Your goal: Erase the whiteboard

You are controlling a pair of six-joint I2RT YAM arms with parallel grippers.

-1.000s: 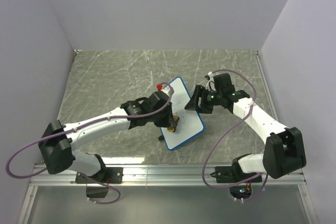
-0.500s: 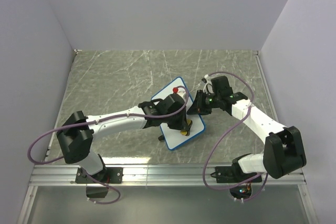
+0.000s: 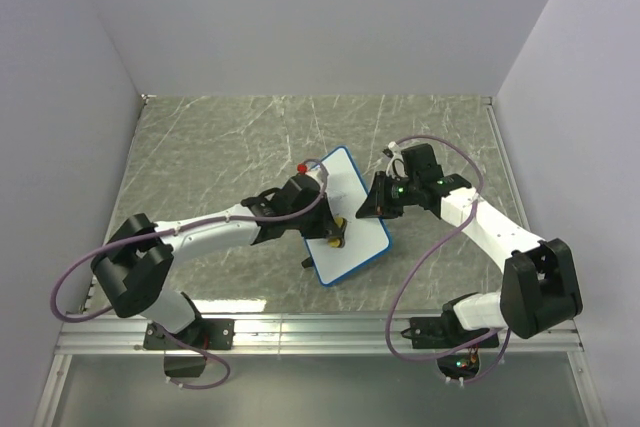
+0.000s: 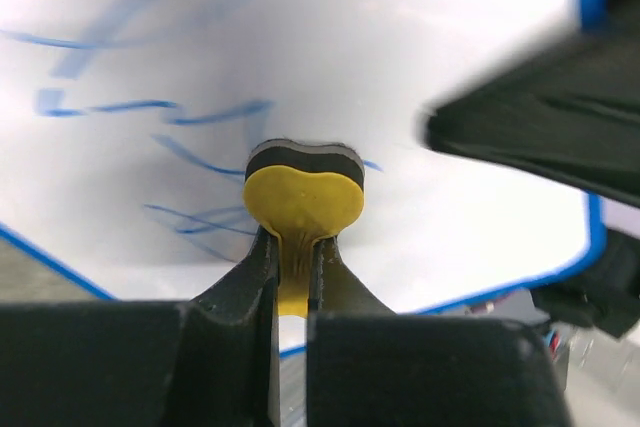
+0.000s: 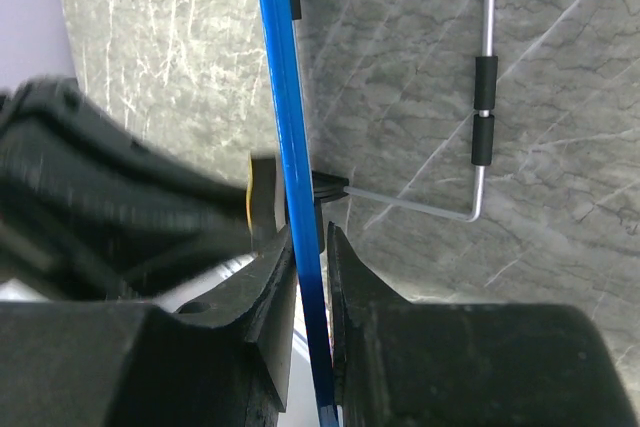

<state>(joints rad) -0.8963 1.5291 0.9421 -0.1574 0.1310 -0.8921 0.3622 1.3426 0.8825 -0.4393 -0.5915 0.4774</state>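
Note:
The whiteboard [image 3: 352,232], white with a blue frame, stands tilted on its wire feet near the table's middle. Blue scribbles [image 4: 190,147] still mark its face. My left gripper [image 4: 292,247] is shut on the small yellow eraser [image 4: 303,197], whose dark pad presses against the board. In the top view that eraser [image 3: 334,240] sits at the board's left part under my left gripper [image 3: 330,235]. My right gripper [image 5: 310,242] is shut on the whiteboard's blue edge [image 5: 285,107], holding it from the right side [image 3: 372,205].
A grey marbled table [image 3: 200,147] carries everything, with pale walls on three sides. The board's metal wire stand [image 5: 482,97] with black sleeves rests on the table behind it. A red-tipped part [image 3: 303,165] sits on the left wrist.
The right gripper closed on the board's edge and stayed there. The left gripper with the eraser swept right across the board, then back to the left.

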